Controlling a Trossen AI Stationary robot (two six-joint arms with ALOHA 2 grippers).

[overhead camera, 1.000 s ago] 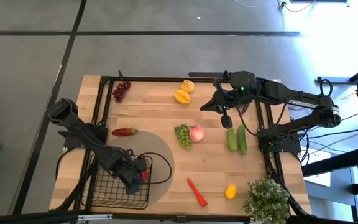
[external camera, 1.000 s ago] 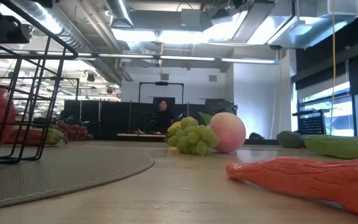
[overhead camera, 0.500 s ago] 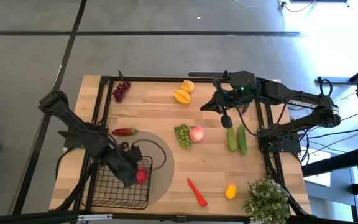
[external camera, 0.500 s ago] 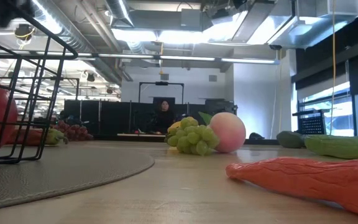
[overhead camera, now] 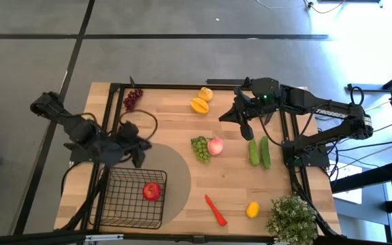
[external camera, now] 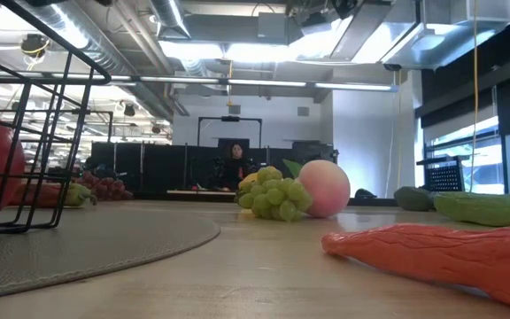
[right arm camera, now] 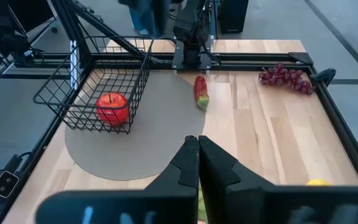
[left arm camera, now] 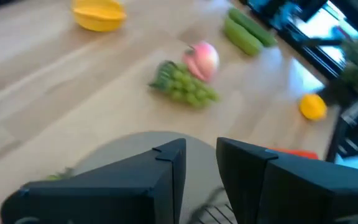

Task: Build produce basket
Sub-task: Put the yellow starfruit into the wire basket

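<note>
At the left of the high view, the left gripper (overhead camera: 136, 147) hangs above the basket's (overhead camera: 118, 211) upper edge, fingers (left arm camera: 166, 163) slightly parted on nothing. The basket, in the lower left corner on the round mat (overhead camera: 180, 178), holds a red apple (overhead camera: 152, 191). Bare wood lies mid-table, between grapes (overhead camera: 200, 148), peach (overhead camera: 215, 145) and carrot (overhead camera: 215, 209). The right gripper (overhead camera: 248, 132) hangs closed and empty at upper right, by the cucumbers (overhead camera: 259, 152). No writing is readable.

- A grey floor (overhead camera: 182, 41) lies around the table, crossed by dark seam lines.
- Bright strip lights (external camera: 237, 51) hang among exposed ducts (external camera: 131, 35) on the ceiling.
- A pale wall (external camera: 361, 142) stands at the far end of the room.
- Windows (external camera: 490, 159) show daylight on the right.
- 1 person (external camera: 235, 164) sits behind a far desk (external camera: 202, 191).
</note>
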